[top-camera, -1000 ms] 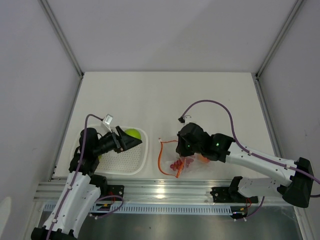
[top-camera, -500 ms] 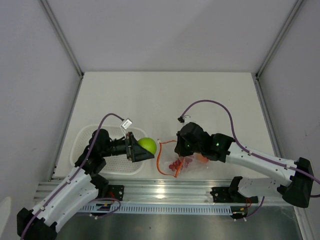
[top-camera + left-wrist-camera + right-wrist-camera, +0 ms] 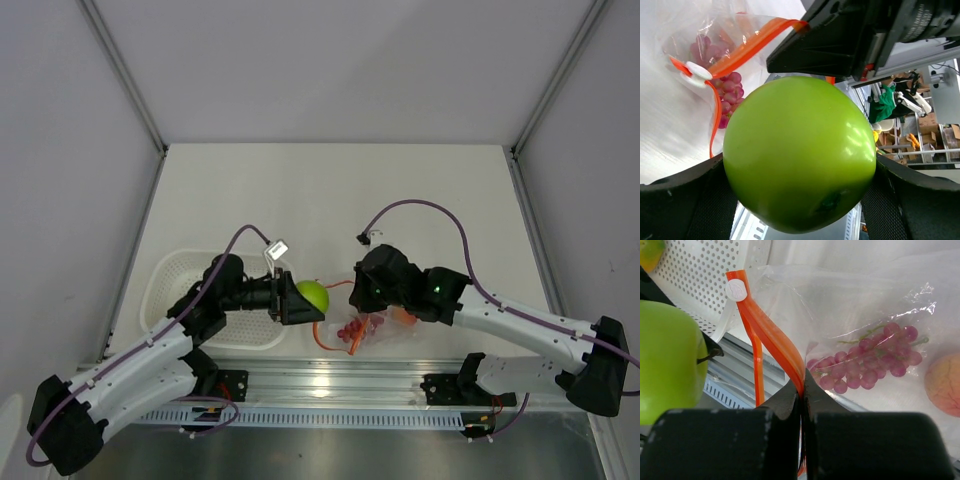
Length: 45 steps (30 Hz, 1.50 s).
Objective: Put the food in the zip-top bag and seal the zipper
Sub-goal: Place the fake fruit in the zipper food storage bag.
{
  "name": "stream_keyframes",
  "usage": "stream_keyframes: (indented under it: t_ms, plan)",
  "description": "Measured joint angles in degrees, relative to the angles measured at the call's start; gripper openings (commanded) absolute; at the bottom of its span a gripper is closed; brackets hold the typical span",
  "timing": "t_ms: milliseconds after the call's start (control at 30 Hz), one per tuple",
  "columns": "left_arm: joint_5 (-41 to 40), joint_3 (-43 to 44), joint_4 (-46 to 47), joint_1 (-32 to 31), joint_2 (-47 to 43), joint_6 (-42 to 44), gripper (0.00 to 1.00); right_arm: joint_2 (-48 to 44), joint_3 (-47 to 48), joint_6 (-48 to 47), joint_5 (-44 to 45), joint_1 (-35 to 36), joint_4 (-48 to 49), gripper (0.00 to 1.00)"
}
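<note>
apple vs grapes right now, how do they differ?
Place: the green apple is outside the zip-top bag, the grapes inside it.
Hold: apple sits in the left gripper, grapes lie loose.
Look: apple is one smooth ball, grapes many small red-purple beads.
Both are fruit.

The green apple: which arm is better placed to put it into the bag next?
Left. The left gripper holds the green apple beside the mouth of the bag; the right gripper is pinching the zipper.

Robotics lab test cell, white panel walls (image 3: 330,70), aluminium mounting rail (image 3: 330,381), cardboard boxes (image 3: 930,122) beyond the table (image 3: 330,190)
</note>
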Motion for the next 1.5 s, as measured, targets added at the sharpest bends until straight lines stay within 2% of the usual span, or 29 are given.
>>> stream_keyframes:
  t_ms: [367,867,967,1000,1100,1500]
  plan:
    - [-3.1,3.2,-1.3,-4.9,8.9,0.7,0.3,-0.6,0.0,0.8,0.0,0.0,0.0,0.0]
    - [-5.6,3.7,-2.3,-6.4,12.8,0.6,0.61,-1.0,-0.1,0.8,0.0,0.0,0.0,0.0]
    - [-5.6,4.0,-2.3,-6.6,13.2,0.5,0.69,-1.0,-0.1,0.8,0.0,0.0,0.0,0.0]
    - [-5.6,4.1,-2.3,-6.6,13.2,0.5,0.8,-1.0,-0.1,0.8,0.0,0.0,0.0,0.0]
    - [-5.6,4.1,-2.1,-6.7,13.2,0.6,0.99,-1.0,-0.1,0.8,0.0,0.0,0.0,0.0]
    - [-5.5,4.1,-1.1,-6.8,13.2,0.5,1.0,-1.5,-0.1,0.8,0.0,-0.1,-0.1,0.0]
